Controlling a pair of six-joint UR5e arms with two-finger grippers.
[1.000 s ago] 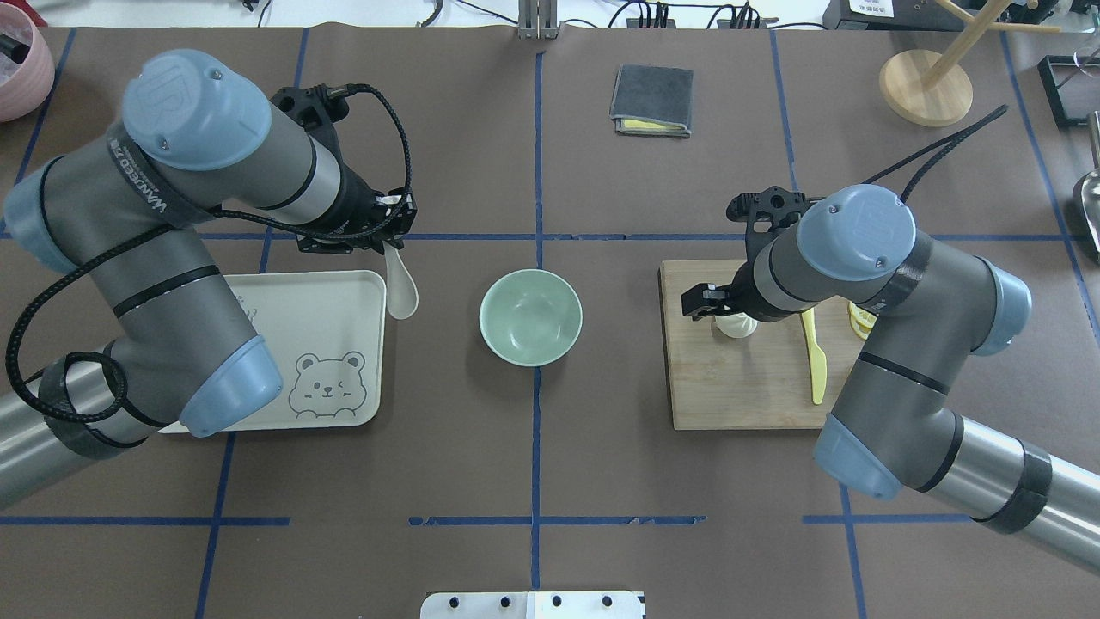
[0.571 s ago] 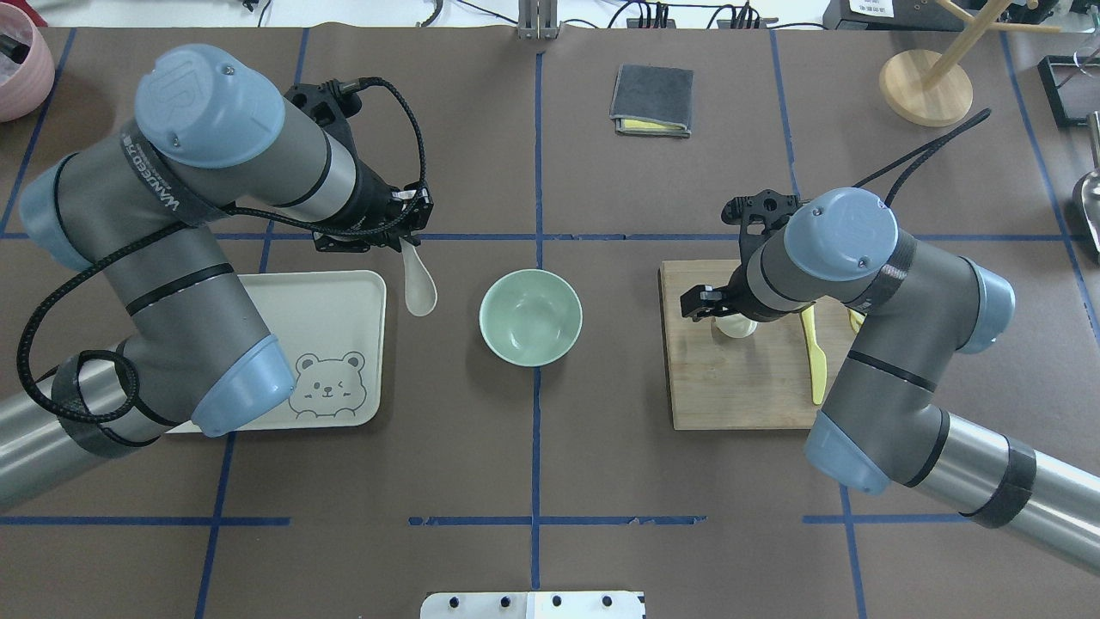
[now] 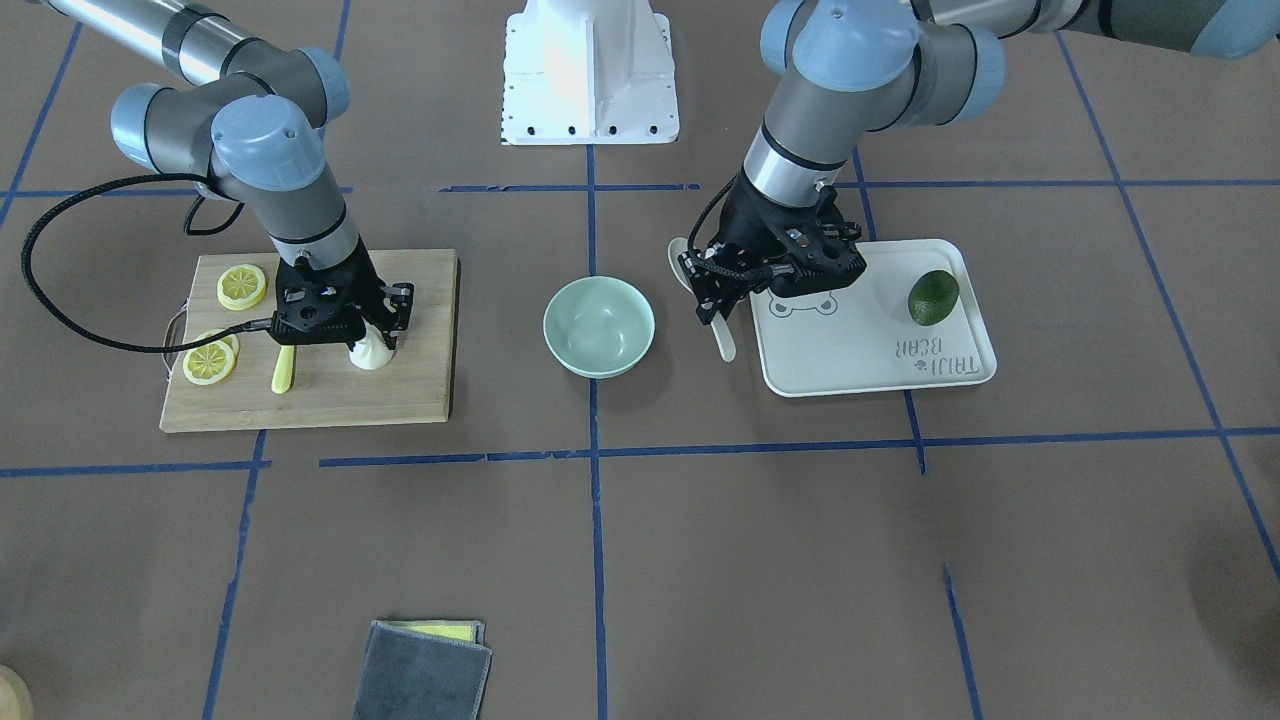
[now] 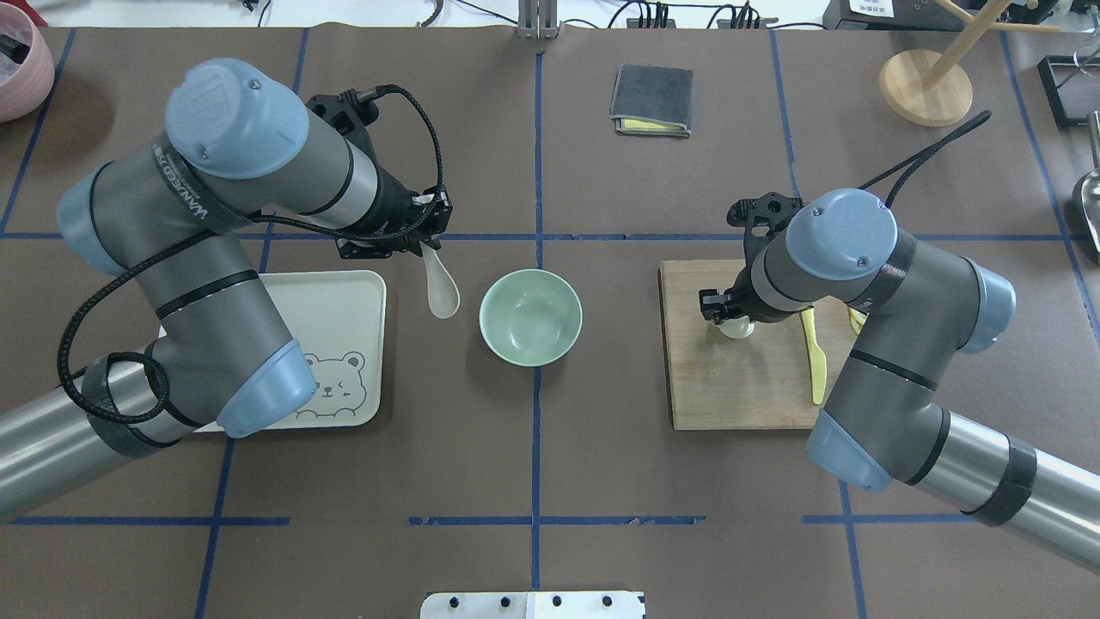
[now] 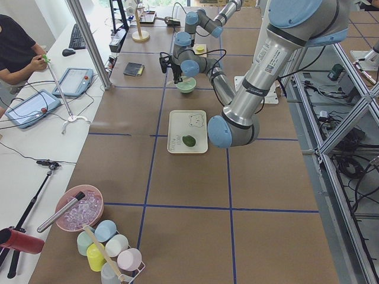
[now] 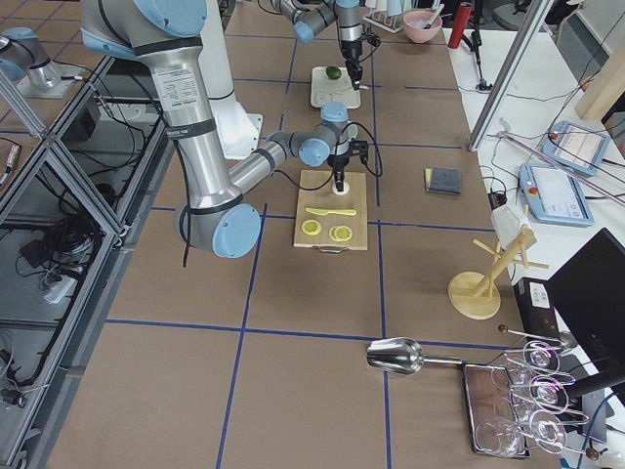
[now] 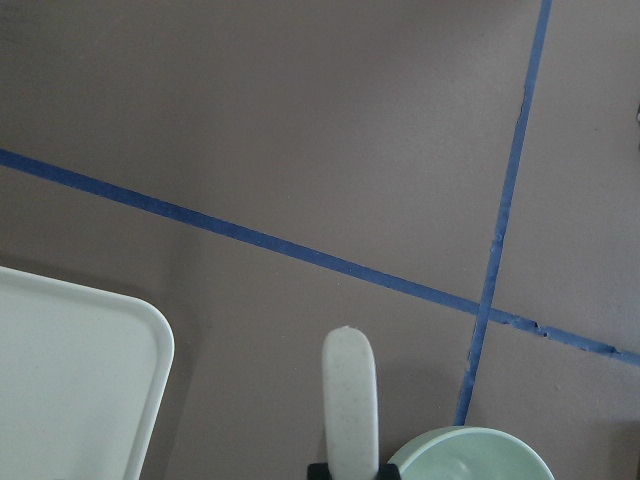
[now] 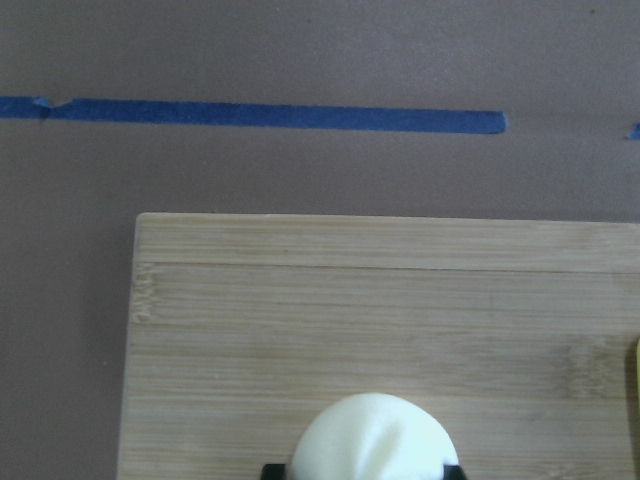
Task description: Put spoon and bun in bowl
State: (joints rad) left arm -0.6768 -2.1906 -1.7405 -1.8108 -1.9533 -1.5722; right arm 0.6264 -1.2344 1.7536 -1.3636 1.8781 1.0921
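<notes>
Off-white plastic, the spoon (image 4: pixel 443 294) is pinched by its handle in the left hand (image 4: pixel 427 246), with the scoop trailing back toward the robot and clear of the worktop. The mint bowl (image 4: pixel 550 340) stands just beside this hand on its inner side, not yet beneath it; the wrist view shows only the rim next to the handle tip. I judge the hand should travel sideways until the scoop is over the bowl's middle. It should then sink low before letting go, so the light spoon slides in rather than bouncing off the rim.

Directly under the right hand (image 3: pixel 375 335) sits the bun (image 3: pixel 368 356), resting on the bamboo board (image 4: pixel 730 387). The fingers are still closing around its sides. It looks soft, so a gentle squeeze and a straight lift suit it. The yellow knife (image 4: pixel 815 352) lies on that hand's outer side, out of the way. The bowl is well apart from this hand, so letting one arm arrive first would keep the two hands from crowding over it.
</notes>
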